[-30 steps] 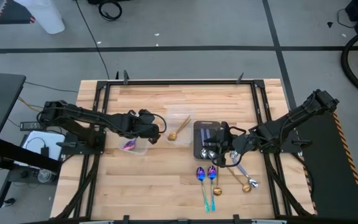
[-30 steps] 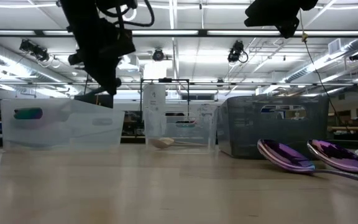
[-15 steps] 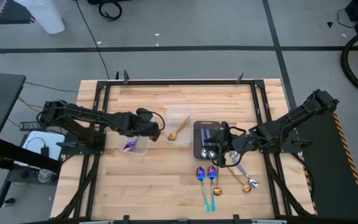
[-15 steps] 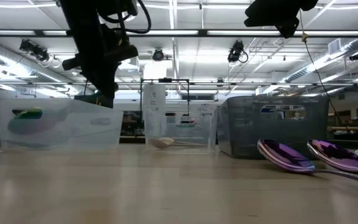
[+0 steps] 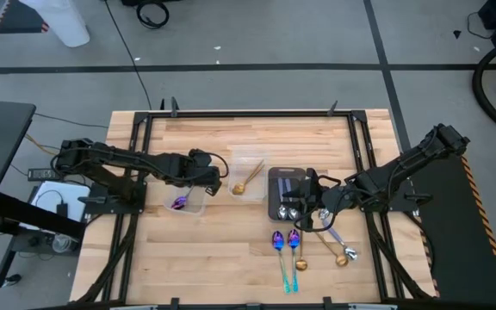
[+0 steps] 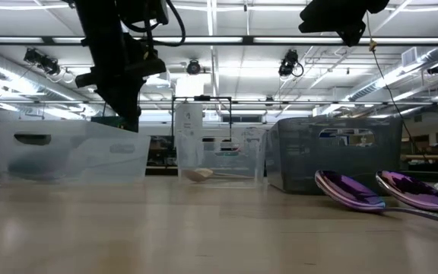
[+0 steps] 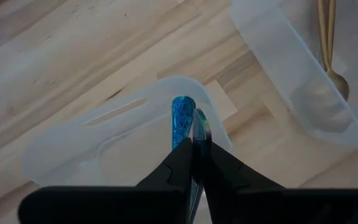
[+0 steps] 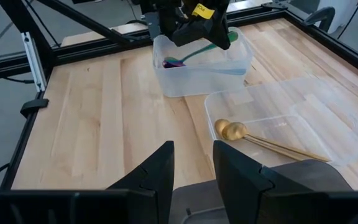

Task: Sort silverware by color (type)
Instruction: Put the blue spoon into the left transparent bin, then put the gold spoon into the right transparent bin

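Bench [image 5: 222, 258] wooden, clear tubs and dark grey tray [image 5: 284, 194] on it. Left gripper [image 7: 193, 163] over left tub [image 5: 188, 202], fingers clamped on teal handle of purple spoon [image 8: 188, 57], bowl down inside tub, long axis slanting along fingers. Right gripper [image 8: 192, 163] hovers over tray, fingers apart, empty. Remaining purple spoons [image 5: 285, 245] lie nearer right arm.

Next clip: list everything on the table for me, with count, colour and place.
Held spoon: one, purple bowl, teal handle, inside left clear tub.
Gold spoons: two, in middle clear tub.
Silver spoons: several, in dark grey tray.
Purple-teal spoons: two, on table near tray.
Loose spoons: two gold, two silver, right of those.
Left gripper: shut on held spoon.
Right gripper: open, over tray.
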You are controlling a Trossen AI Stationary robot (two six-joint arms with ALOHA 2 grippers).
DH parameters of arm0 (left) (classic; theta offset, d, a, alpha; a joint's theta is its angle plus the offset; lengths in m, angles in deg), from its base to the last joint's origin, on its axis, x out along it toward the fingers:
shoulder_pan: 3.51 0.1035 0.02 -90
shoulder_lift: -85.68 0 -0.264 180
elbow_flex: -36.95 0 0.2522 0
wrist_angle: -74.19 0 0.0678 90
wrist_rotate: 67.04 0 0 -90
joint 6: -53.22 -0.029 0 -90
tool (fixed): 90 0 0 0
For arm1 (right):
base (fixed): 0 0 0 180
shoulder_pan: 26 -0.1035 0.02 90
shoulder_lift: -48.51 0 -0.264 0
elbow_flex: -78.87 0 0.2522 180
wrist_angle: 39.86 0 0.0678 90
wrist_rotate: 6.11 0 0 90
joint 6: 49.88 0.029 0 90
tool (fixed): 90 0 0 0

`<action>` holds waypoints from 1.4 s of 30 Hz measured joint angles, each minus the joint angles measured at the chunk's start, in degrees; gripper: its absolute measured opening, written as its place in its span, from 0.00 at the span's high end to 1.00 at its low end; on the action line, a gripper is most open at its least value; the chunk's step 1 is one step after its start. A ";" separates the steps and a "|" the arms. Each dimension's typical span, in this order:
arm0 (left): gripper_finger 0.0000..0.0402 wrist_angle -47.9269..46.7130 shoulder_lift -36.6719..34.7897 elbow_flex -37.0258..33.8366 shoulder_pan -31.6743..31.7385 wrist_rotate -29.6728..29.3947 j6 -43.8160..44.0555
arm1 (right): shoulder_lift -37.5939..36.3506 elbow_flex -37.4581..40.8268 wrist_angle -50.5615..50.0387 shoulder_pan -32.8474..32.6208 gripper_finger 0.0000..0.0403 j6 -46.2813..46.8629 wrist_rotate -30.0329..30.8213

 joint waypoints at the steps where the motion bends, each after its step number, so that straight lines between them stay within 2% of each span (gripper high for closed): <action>1: 0.90 -0.01 0.00 0.02 0.01 0.00 0.01 | 0.00 0.00 0.00 0.00 0.70 -0.09 0.00; 8: 0.86 -0.07 0.00 0.00 -0.01 -0.07 -0.23 | 0.00 0.00 -0.02 0.00 0.70 -0.09 -0.07; 15: 0.67 -0.53 0.00 0.02 -0.01 1.12 -1.24 | 0.00 0.00 -0.02 0.00 0.70 -0.09 -0.13; 19: 0.59 -0.69 -0.32 0.01 -0.01 1.84 -5.57 | 0.00 0.00 -0.04 0.00 0.70 -0.09 -0.17; 26: 0.57 0.51 -2.36 2.39 -1.01 2.69 -12.47 | 0.02 -0.01 -0.04 0.00 0.70 -0.09 -0.15; 35: 0.57 16.32 -2.12 3.86 -6.50 2.86 -31.49 | 0.02 0.00 -0.52 0.00 0.70 -0.07 -0.53; 42: 0.57 25.82 -2.12 3.86 -9.01 2.82 -32.71 | 0.02 0.00 -0.49 0.00 0.70 -0.07 -5.39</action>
